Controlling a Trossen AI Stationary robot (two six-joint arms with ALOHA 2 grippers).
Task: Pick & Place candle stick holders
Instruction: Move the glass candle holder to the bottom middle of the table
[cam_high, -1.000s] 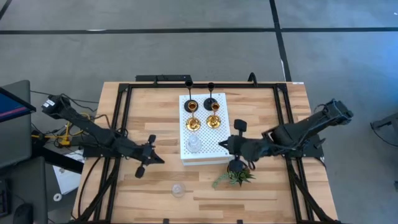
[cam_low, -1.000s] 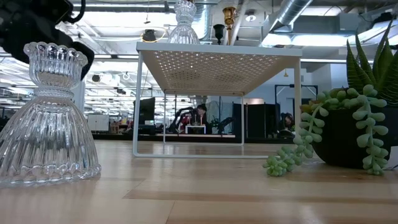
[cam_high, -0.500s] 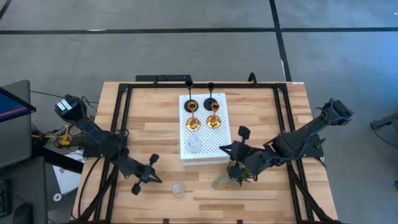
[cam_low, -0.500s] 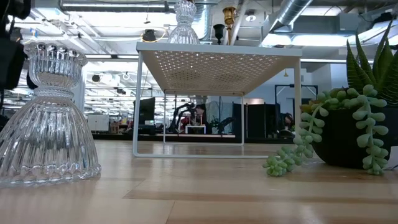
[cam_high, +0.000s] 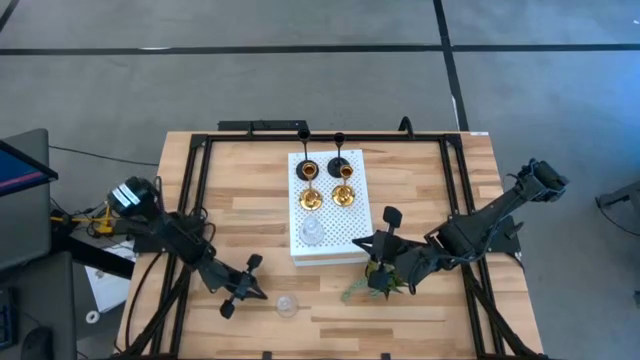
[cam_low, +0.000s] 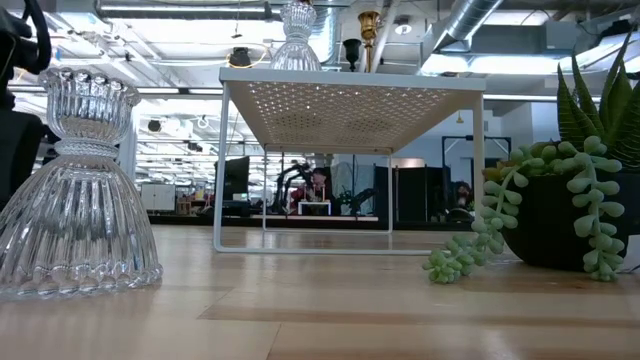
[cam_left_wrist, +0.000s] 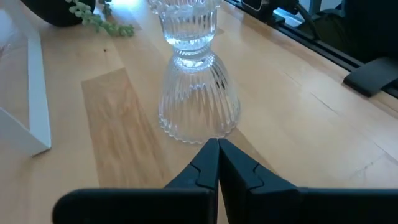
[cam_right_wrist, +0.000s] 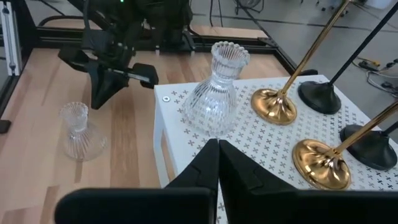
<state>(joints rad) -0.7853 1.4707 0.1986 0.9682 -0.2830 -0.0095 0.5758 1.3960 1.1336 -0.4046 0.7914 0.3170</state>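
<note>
The wooden table (cam_high: 420, 180) fills most of the scene, and on its middle stands one white perforated board (cam_high: 355, 225), raised on thin legs. Two dark arms reach in from the sides. The left gripper (cam_high: 240, 290) sits low near the front edge, its fingers pressed together and holding nothing, the tips just short of a clear glass holder (cam_high: 288, 306) that stands alone on the bare wood. The right gripper (cam_high: 385, 245) hangs over the board's front right corner, also pressed together and empty, above a single small green plant (cam_high: 375, 285) in a dark pot.

I count six candle stick holders. Two are black (cam_high: 336, 160), with round flat bases and thin stems, at the board's far end. Two are shiny gold (cam_high: 343, 193), same shape, just in front of the black pair. Two are clear ribbed glass, bell-shaped with scalloped rims: the second glass holder (cam_high: 313, 233) stands on the board's near left part, well apart from the one on the table.
</note>
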